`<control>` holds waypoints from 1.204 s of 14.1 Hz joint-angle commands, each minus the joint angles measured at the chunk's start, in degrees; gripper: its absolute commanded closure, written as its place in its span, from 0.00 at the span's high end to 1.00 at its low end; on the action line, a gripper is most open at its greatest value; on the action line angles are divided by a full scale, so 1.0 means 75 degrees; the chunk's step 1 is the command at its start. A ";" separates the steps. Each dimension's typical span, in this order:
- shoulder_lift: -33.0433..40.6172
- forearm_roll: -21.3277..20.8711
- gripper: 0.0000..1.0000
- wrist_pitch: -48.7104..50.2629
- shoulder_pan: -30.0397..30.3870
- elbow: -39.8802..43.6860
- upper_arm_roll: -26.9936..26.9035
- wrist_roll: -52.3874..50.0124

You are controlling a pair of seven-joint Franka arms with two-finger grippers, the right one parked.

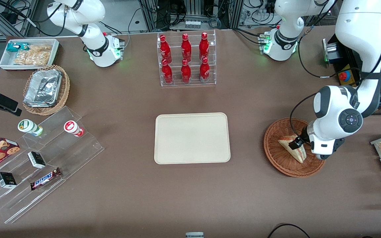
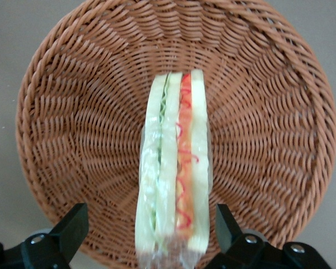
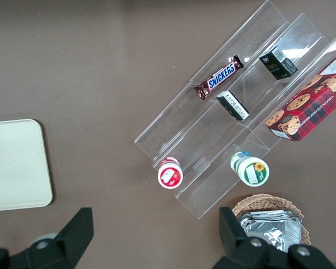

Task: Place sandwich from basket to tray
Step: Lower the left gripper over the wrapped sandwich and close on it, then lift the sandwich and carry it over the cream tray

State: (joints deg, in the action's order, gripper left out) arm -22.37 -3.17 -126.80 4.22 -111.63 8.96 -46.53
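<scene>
From the front, the sandwich (image 1: 292,147) lies in the basket (image 1: 276,155) on the worktop, well apart from the tray (image 1: 191,138), with the pincer (image 1: 298,143) low over it. In the left wrist view the pincer (image 2: 149,227) stands released, its fingers (image 2: 73,227) straddling the wrapped wedge (image 2: 173,174). It looks light, soft and slippery in its film, so a gentle squeeze across the flat bread faces seems best.

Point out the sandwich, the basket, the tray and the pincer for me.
sandwich (image 2: 173,168): left wrist view, on the filling edge.
basket (image 1: 276,155): front view, on the woven wall.
tray (image 1: 192,138): front view, on the bare centre.
pincer (image 2: 148,230): left wrist view, between open fingertips, straddling the sandwich.
</scene>
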 commanded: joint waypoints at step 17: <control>0.0180 0.0000 0.11 -0.0216 -0.0479 0.0270 0.0047 0.0355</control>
State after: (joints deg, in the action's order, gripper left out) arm -24.34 -3.26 -129.73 1.74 -109.47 9.27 -46.16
